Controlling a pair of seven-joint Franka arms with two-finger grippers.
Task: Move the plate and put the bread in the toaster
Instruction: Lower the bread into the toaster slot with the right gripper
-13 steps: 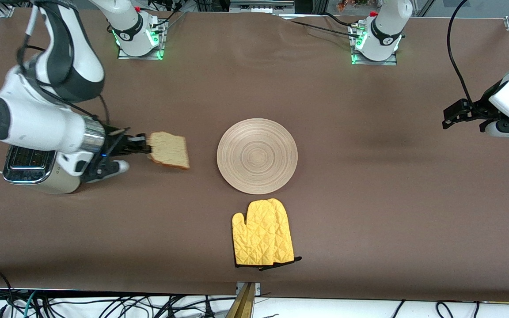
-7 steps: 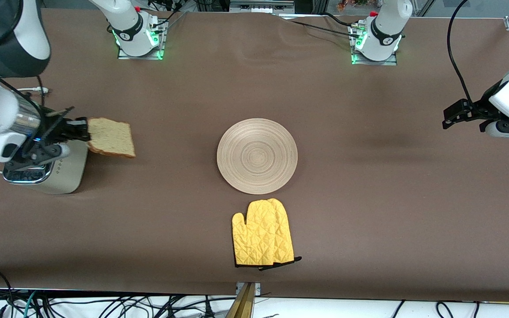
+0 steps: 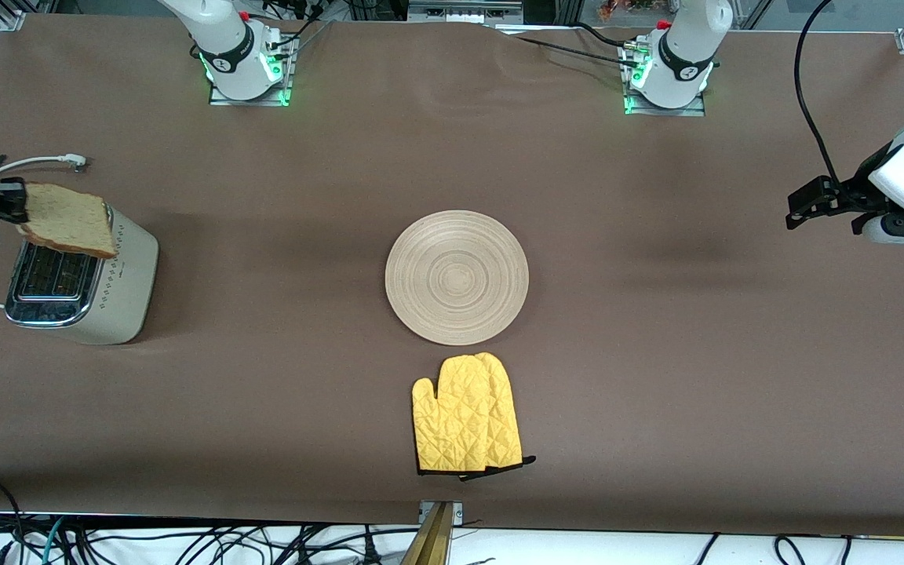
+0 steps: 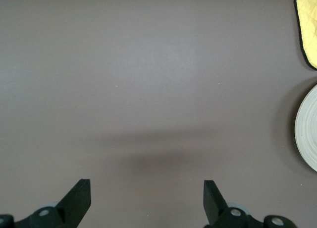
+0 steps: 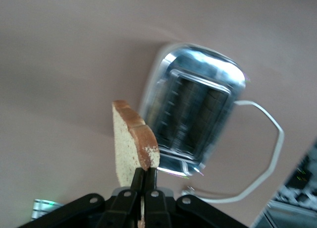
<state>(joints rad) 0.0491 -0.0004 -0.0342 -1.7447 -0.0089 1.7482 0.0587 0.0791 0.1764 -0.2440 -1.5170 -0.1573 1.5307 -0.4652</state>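
My right gripper [image 3: 22, 205] is shut on the bread [image 3: 69, 220], a speckled slice with a brown crust, and holds it in the air over the cream toaster [image 3: 79, 286]. In the right wrist view the fingers [image 5: 146, 179] pinch the bread's [image 5: 130, 141] crust edge, with the toaster's chrome top and slots [image 5: 190, 120] below. The round wooden plate [image 3: 457, 276] lies at the table's middle; its rim shows in the left wrist view [image 4: 306, 129]. My left gripper [image 3: 799, 210] is open and empty, up over the left arm's end of the table; in its own view the gripper [image 4: 146, 200] is over bare cloth.
A yellow oven mitt [image 3: 464, 424] lies nearer to the front camera than the plate; its corner shows in the left wrist view [image 4: 307, 25]. The toaster's white cord [image 3: 32, 163] runs out toward the right arm's end of the table. The arm bases stand along the table's back edge.
My right gripper has carried the bread away from the plate toward the right arm's end, from beside the toaster to over its top. The left arm has not moved.
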